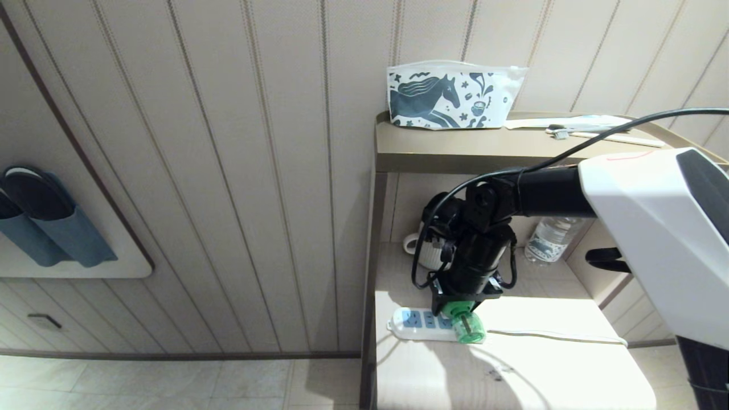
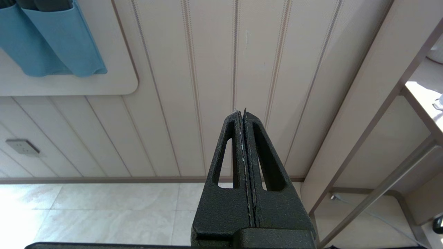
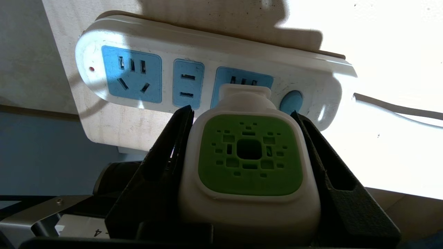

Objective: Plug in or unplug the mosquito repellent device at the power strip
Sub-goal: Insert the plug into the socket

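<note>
The power strip [image 1: 422, 324] lies flat on the lower shelf [image 1: 512, 370] of a small wooden stand, near the shelf's left front edge, its white cord [image 1: 558, 336] trailing off to the right. The right gripper [image 3: 244, 138] reaches down over the strip, and its jaws are pinching the mosquito repellent device [image 3: 247, 166] by the two sides of its white head, one black finger [image 3: 162, 166] pressed flat to each flank. The device's green vented face sits squarely between the jaws, and its plug end meets the strip at the blue socket face just beside the round blue button [image 3: 290, 102]. Whether the pins are fully seated cannot be told. In the head view the device's translucent green bottle sticks out toward the front of the strip, below the gripper.

Behind the strip, deeper on the same shelf, stand a white mug [image 1: 421, 250] and a clear water bottle [image 1: 549, 239]. A pouch with a horse print [image 1: 450, 99] rests on the stand's top.

The left gripper [image 2: 244, 114] hangs well apart from the strip, facing the panelled wall [image 2: 207, 69], its jaws pressed together on nothing.
</note>
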{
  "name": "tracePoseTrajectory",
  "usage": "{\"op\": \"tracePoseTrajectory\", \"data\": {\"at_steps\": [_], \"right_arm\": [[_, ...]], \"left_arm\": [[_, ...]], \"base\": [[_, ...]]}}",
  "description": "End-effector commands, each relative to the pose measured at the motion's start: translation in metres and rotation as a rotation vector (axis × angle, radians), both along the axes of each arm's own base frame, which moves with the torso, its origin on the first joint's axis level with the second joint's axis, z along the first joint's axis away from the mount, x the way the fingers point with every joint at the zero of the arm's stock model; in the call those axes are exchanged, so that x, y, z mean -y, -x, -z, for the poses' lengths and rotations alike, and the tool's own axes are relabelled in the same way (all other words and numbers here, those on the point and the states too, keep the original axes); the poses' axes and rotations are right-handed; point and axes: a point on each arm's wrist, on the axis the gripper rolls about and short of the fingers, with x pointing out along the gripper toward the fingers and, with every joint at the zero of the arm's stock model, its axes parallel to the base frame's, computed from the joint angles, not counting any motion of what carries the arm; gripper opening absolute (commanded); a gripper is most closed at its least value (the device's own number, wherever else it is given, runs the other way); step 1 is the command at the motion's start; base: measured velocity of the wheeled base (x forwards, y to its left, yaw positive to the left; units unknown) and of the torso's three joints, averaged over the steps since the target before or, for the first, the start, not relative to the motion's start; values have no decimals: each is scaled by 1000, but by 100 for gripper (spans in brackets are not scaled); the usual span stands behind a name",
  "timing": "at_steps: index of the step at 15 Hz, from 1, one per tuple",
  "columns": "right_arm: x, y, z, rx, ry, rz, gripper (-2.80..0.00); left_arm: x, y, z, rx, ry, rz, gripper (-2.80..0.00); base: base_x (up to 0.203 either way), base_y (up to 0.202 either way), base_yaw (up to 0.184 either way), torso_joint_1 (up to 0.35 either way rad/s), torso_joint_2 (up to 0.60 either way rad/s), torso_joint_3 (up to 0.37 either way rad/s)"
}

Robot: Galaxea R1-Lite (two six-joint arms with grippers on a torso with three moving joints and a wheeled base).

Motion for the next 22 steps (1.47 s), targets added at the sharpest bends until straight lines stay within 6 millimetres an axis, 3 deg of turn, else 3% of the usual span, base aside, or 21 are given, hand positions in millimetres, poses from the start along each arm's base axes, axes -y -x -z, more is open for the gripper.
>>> {"op": "tracePoseTrajectory", "data": {"at_steps": [1, 14, 22], "right_arm": [[0, 0, 3, -10, 4, 2, -280], [2, -9, 23, -25, 11, 16, -280], [3, -3, 31, -30, 14, 12, -280]], "left_arm": [[0, 0, 0, -1, 0, 0, -280], [0, 0, 0, -1, 0, 0, -280], [0, 0, 0, -1, 0, 0, -280]], "base": [[0, 0, 0, 0, 0, 0], [0, 0, 0, 0, 0, 0], [0, 0, 0, 0, 0, 0]]}}
